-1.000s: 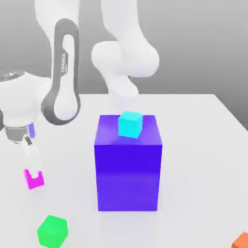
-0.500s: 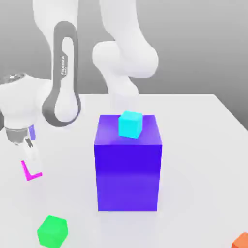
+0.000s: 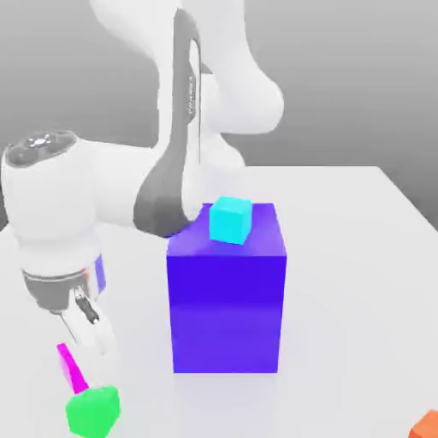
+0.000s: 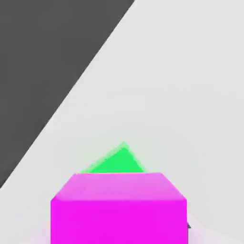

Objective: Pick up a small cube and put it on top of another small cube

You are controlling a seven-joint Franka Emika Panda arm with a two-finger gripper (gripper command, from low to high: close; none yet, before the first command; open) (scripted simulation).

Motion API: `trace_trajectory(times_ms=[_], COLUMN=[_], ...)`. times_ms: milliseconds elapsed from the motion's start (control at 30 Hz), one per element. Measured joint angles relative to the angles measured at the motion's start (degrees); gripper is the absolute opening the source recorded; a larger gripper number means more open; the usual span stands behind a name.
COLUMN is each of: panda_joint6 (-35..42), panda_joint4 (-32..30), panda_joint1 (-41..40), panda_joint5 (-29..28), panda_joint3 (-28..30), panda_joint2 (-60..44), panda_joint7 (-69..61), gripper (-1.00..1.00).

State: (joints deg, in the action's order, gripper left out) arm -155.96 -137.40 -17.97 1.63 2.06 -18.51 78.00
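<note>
Now, pink cube (image 3: 73, 369) clenched in my claw (image 3: 85, 342), lower left.
Risk: it hangs tilted just above the green cube (image 3: 92, 410); released crooked, it slides off onto the desk (image 3: 359, 257).

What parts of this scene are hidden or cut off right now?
- Orange object: exterior view, cut off by the corner; shape unclear.
- Green cube: hand view, mostly hidden behind the pink cube.
- Pink cube: exterior view, just a sliver beside the hand.

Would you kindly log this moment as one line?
phase: carrying | gripper: shut on pink cube | position: above green cube | cyan cube: on blue block
</note>
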Motion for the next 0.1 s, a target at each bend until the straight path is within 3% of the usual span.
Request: trace_trajectory(times_ms=[100], panda_joint6=[0.0], panda_joint4=[0.0], panda_joint1=[0.0], panda_joint5=[0.0], panda_joint3=[0.0], panda_joint2=[0.0], panda_joint7=[0.0], gripper=[1.0])
